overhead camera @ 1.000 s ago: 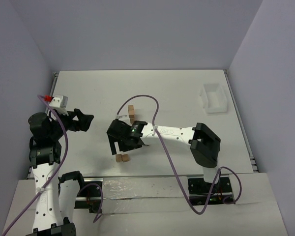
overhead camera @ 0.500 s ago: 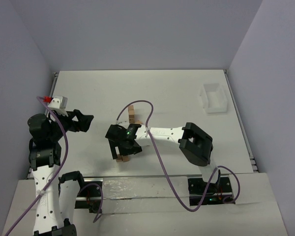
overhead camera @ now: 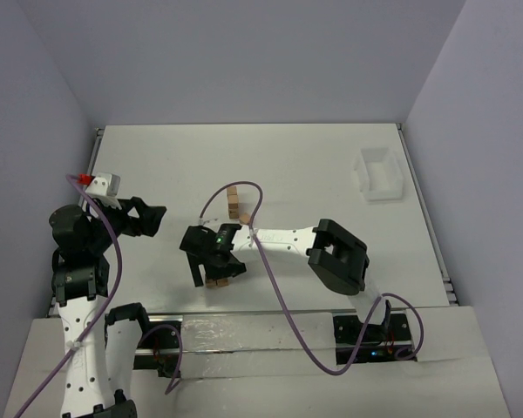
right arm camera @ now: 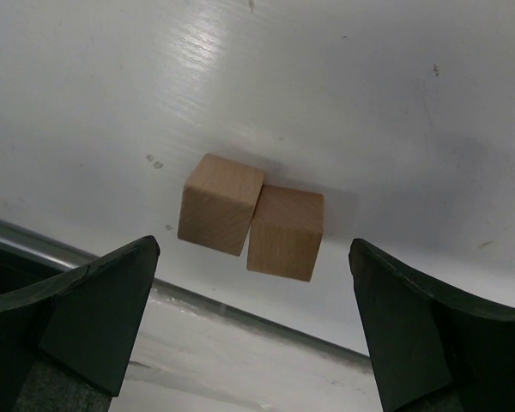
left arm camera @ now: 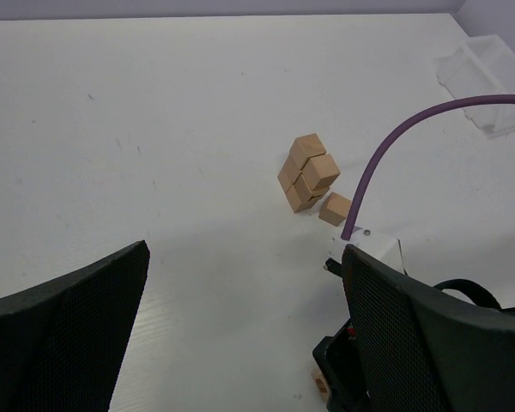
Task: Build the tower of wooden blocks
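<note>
**top view**
- left gripper (overhead camera: 148, 218): my jaws stand fully apart with nothing between them, over the 9 o'clock side of the table (overhead camera: 322, 152).
- right gripper (overhead camera: 213, 268): my jaws are wide too. They hang over the pair of blocks (overhead camera: 216, 281) and grip nothing.
- pair of blocks: near the table's 6 o'clock edge and partly hidden by my fingers.
- block cluster (overhead camera: 233, 203): near the table's middle, just to 12 o'clock of my right gripper. Its long axis runs 12 to 6 o'clock.
- bin (overhead camera: 379, 174): white and translucent, at 2 o'clock, well apart from the blocks.
- room: a white matte table with pale lilac walls (overhead camera: 244, 52) on three sides. A purple cable (overhead camera: 270, 279) loops over my right arm.

**left wrist view**
- left gripper (left arm camera: 245, 257): both mesh-faced fingers (left arm camera: 69, 335) frame bare table, and I hold nothing.
- block cluster (left arm camera: 306, 174): at 1 o'clock, packed tight with faces touching. I cannot tell how many cubes high it is.
- loose block (left arm camera: 335, 209): just beside the cluster at its 4 o'clock, turned at a slight angle.
- bin (left arm camera: 489, 81): far off at 2 o'clock.

**right wrist view**
- right gripper (right arm camera: 253, 247): my fingers (right arm camera: 94, 309) are spread on either side of the pair without touching it.
- pair of blocks (right arm camera: 221, 203): two cubes that touch along one edge. Their line runs about 9 to 3 o'clock, with the right cube a little lower. They sit flat on the table (right arm camera: 369, 103), close to its metal edge strip.
</note>
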